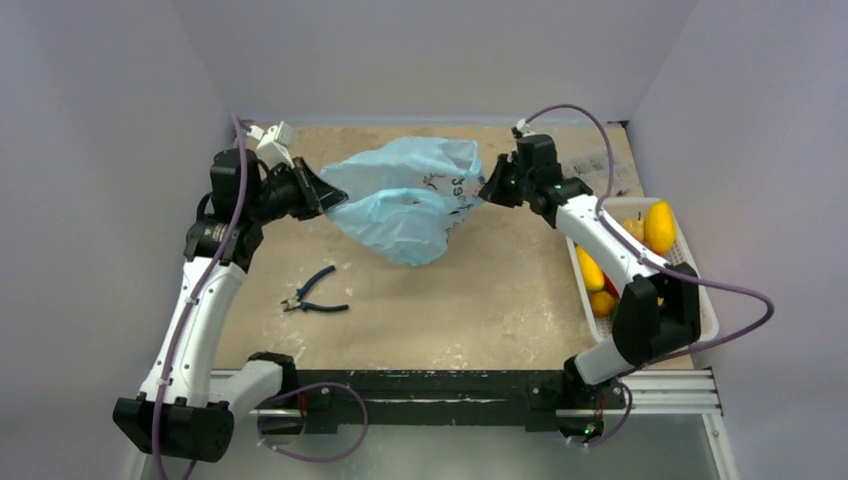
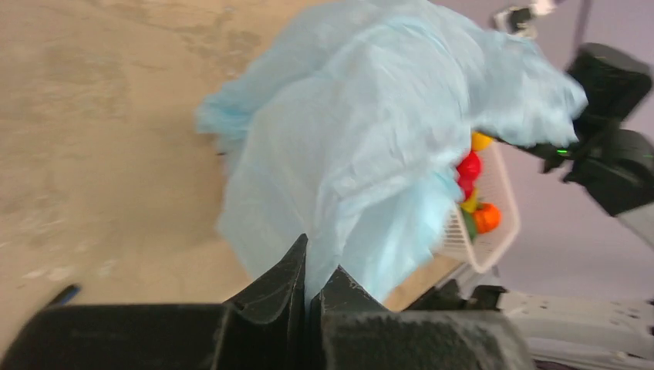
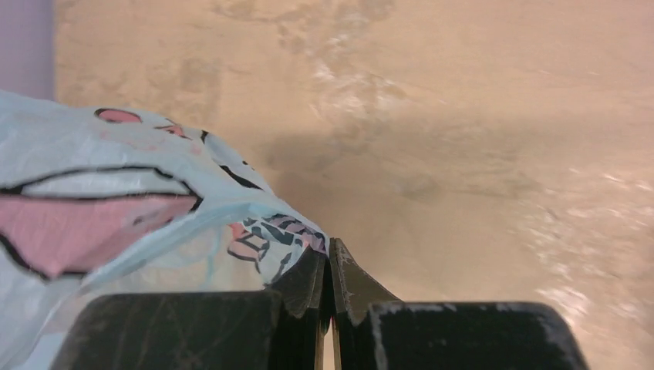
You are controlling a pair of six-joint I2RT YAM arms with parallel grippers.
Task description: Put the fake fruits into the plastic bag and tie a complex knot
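Over the worktop (image 1: 480,300), left claw (image 1: 318,190) and right claw (image 1: 490,188) pinch the plastic bag (image 1: 405,205). Fake fruits (image 1: 658,225) sit in the basket (image 1: 700,322), nothing tied.

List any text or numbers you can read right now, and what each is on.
No text can be read for certain.
Bag, top view: dark marks near the right gripper, too small to read.
Bag, right wrist view: pink-and-black cartoon print and small striped marks by the gripper, maybe letters, too blurred to read.
Pliers, basket: no text visible.
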